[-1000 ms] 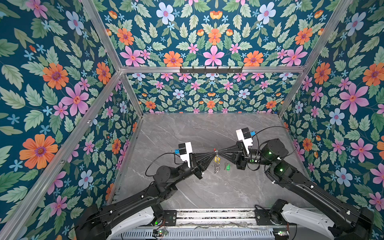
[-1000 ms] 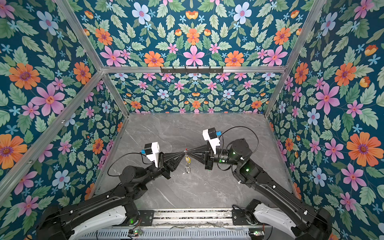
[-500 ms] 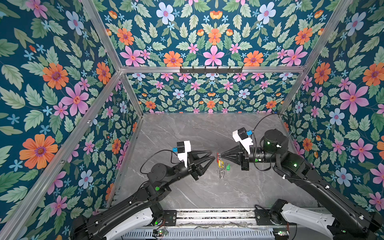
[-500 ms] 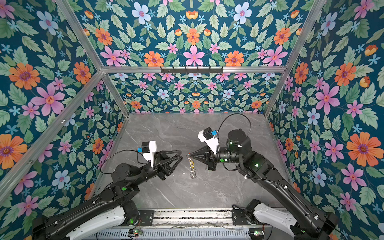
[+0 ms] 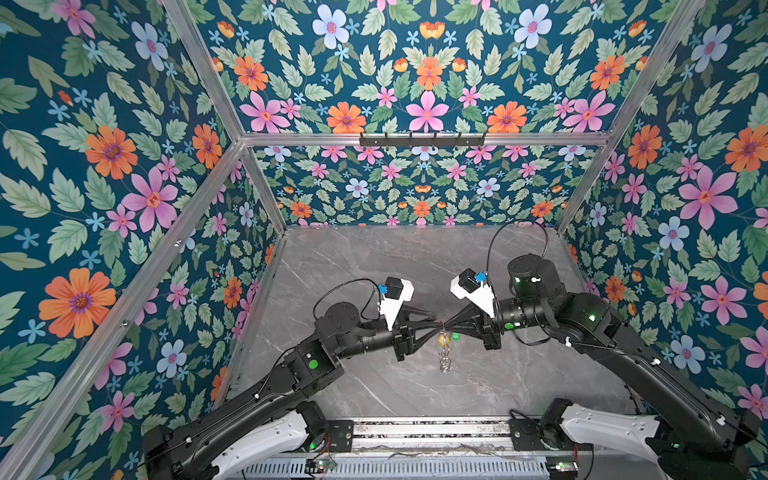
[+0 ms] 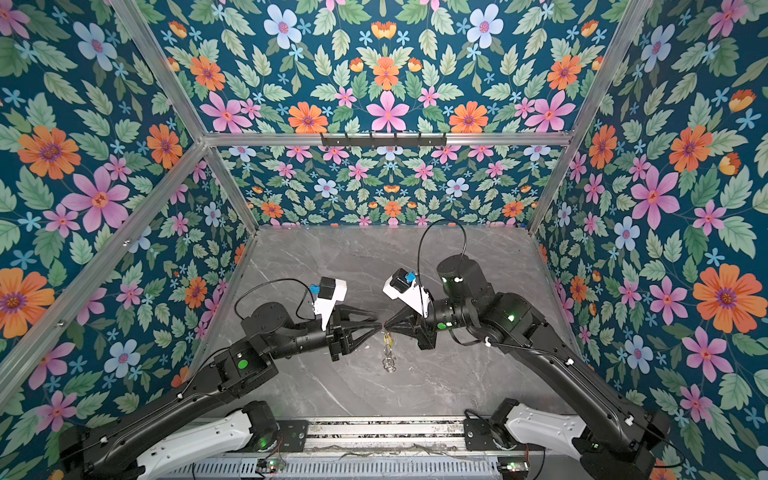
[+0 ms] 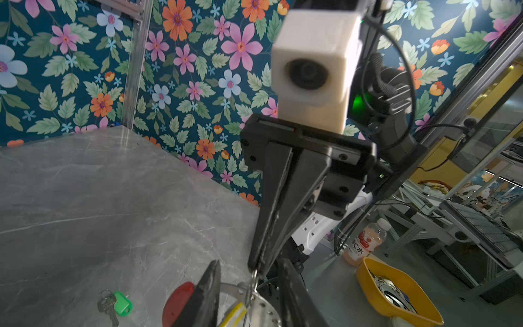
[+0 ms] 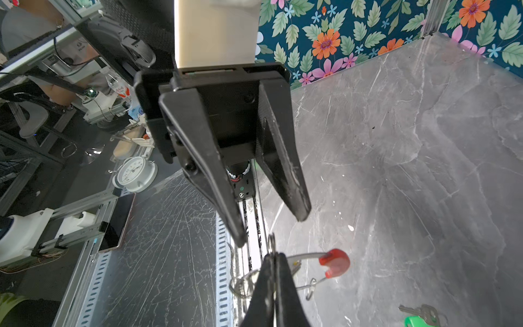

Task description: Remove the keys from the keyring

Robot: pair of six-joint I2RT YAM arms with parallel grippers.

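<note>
A second ago the left gripper (image 5: 436, 323) was closed at the keyring (image 8: 334, 262). It then drew back leftward and spread its fingers. Now it is back at the ring with its fingers parted. The right gripper (image 5: 448, 325) has carried the ring slightly frontward.

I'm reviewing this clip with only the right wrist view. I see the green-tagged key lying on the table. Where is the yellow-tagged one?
Observer: In a top view, the yellow-tagged key hangs just below the tip of the right gripper.
Operator: From behind that gripper I cannot make out what it clamps.
Observer: The left wrist view faces it head-on. It is shut on the thin rim of the keyring, near the red segment.
</note>
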